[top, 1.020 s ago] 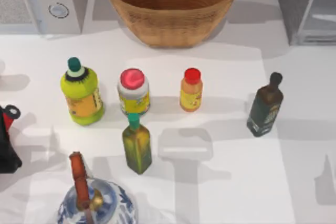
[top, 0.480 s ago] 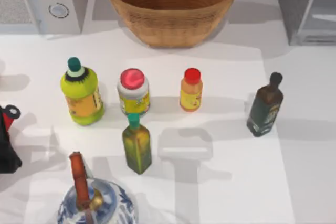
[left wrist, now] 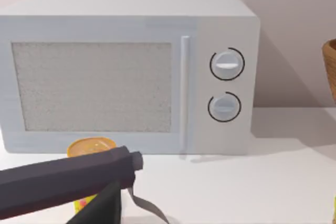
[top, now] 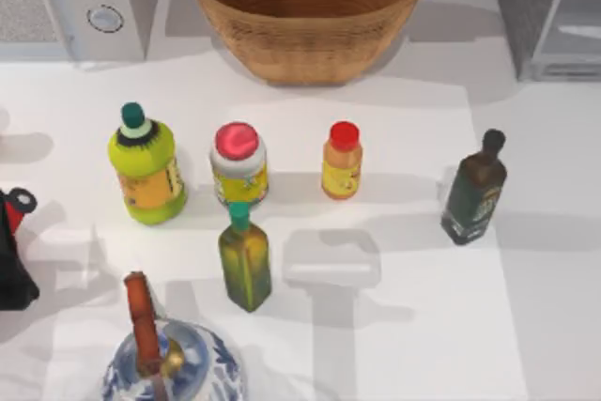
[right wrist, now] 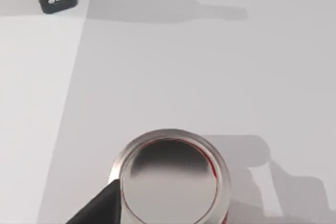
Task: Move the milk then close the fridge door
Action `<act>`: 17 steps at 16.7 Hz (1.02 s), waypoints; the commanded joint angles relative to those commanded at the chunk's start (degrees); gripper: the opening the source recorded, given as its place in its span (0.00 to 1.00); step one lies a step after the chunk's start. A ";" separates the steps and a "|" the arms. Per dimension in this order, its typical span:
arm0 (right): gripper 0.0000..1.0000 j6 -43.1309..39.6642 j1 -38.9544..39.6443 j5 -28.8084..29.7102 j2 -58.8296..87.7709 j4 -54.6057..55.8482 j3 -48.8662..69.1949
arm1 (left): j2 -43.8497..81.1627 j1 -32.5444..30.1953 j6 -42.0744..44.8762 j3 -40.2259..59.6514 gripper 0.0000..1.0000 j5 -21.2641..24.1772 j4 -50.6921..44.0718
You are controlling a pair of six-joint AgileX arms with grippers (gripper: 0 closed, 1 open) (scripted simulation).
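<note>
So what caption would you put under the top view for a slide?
Table from above: wicker basket at back, microwave at back left, fridge door at back right, five bottles mid-table, blue-and-white teapot in front.

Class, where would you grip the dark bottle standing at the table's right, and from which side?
Probably take the dark bottle by its broad body, below the thin neck, coming in level from the table's right: it stands upright, with bare table on that side.
</note>
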 joint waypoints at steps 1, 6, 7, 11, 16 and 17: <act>1.00 -1.02 -0.97 -0.50 1.00 -0.18 0.48 | 0.00 0.00 0.00 0.00 1.00 0.00 0.00; 1.00 -13.51 -12.53 -6.05 13.38 -2.40 5.62 | 0.00 0.00 0.00 0.00 1.00 0.00 0.00; 1.00 -17.05 -15.66 -7.50 16.91 -3.00 6.88 | 0.00 0.00 0.00 0.00 1.00 0.00 0.00; 1.00 -32.27 -28.64 -13.59 32.43 -5.55 11.69 | 0.00 0.00 0.00 0.00 1.00 0.00 0.00; 1.00 -51.57 -45.31 -21.44 52.93 -8.58 17.20 | 0.00 0.00 0.00 0.00 1.00 0.00 0.00; 1.00 -55.40 -48.74 -23.09 57.05 -8.94 18.31 | 0.00 0.00 0.00 0.00 1.00 0.00 0.00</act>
